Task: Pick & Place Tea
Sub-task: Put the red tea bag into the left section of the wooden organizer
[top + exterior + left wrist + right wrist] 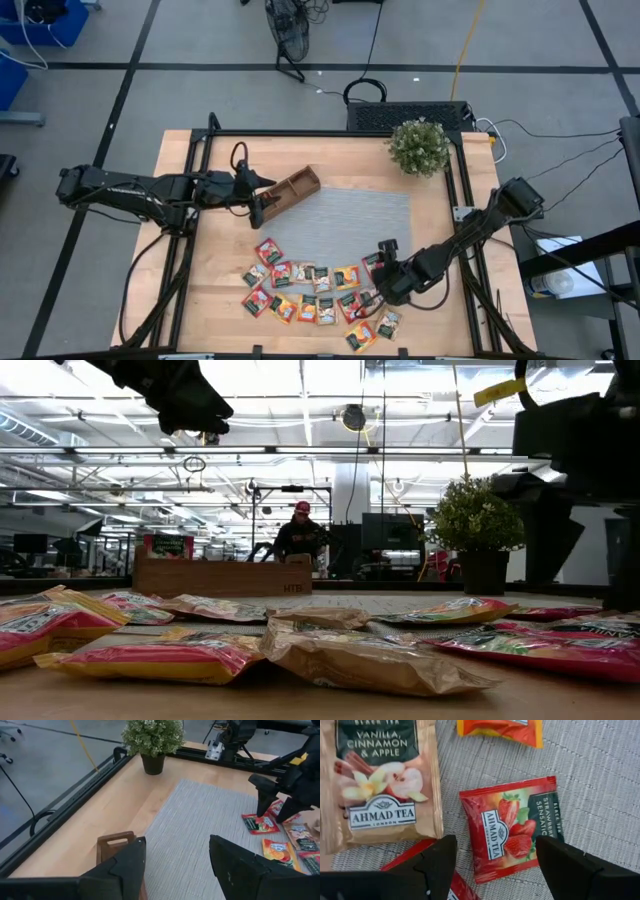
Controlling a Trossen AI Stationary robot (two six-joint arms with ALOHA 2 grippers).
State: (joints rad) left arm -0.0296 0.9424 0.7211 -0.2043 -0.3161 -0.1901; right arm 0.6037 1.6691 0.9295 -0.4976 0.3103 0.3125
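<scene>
Down low, the right gripper [492, 865] (fingers apart) hovers over a red strawberry sachet [512, 827]; left gripper [177, 865] open too.

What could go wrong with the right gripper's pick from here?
The right gripper, open, hovers over a red strawberry sachet with a second red sachet and the vanilla sachet close by, so closing could catch two. The sachet lies flat on the woven mat, so the fingers might slide off or snag the weave. The left gripper, open, waits by the wooden tray.
</scene>
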